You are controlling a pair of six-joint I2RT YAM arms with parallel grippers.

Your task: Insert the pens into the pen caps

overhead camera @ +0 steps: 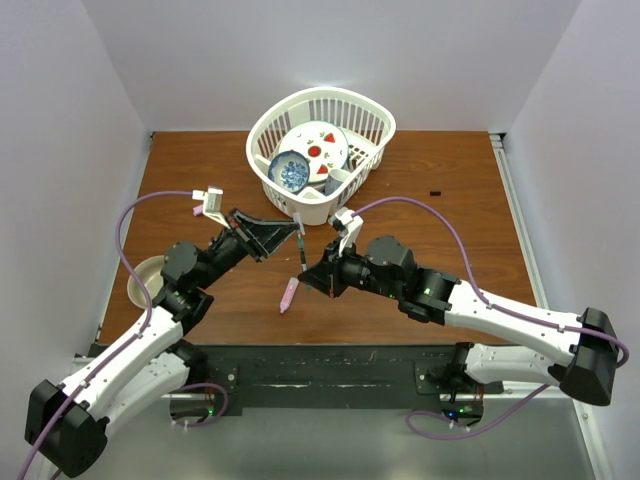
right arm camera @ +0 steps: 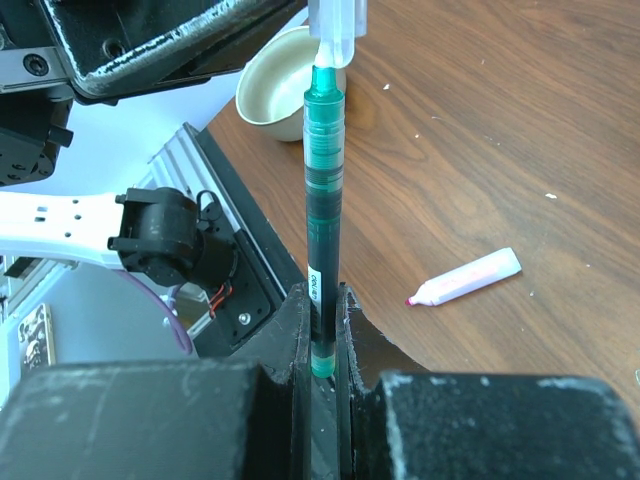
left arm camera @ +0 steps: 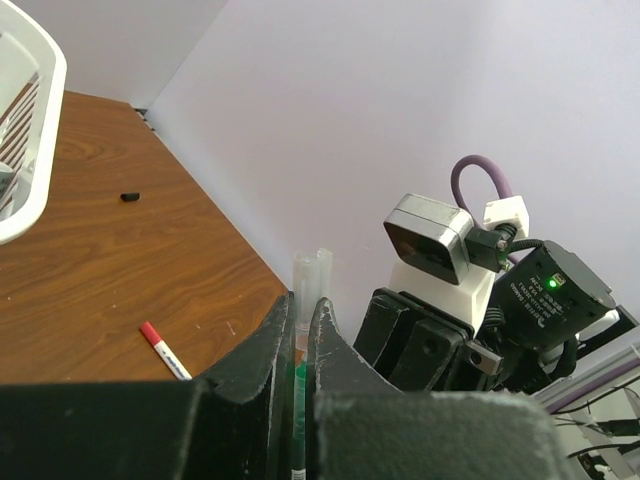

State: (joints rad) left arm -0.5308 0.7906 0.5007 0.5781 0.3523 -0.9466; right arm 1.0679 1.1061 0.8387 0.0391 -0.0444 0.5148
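Plainly, the right gripper (right arm camera: pixel 322 300) is clamped on the green pen (right arm camera: pixel 322 180). The pen's long axis stands crosswise to the jaws, its nib end meeting the clear cap (right arm camera: pixel 335 22), which the left gripper (left arm camera: pixel 303 305) pinches. Seating looks unfinished. The pink marker (overhead camera: pixel 288 295) lies uncapped near the table's (overhead camera: pixel 480 240) near edge, and the black cap (overhead camera: pixel 434 191) lies toward the far right corner.

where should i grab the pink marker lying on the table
Mid-barrel of the pink marker, from straight above, closing across its width: it lies flat on the table with bare wood along both long sides, and its tip end tapers.
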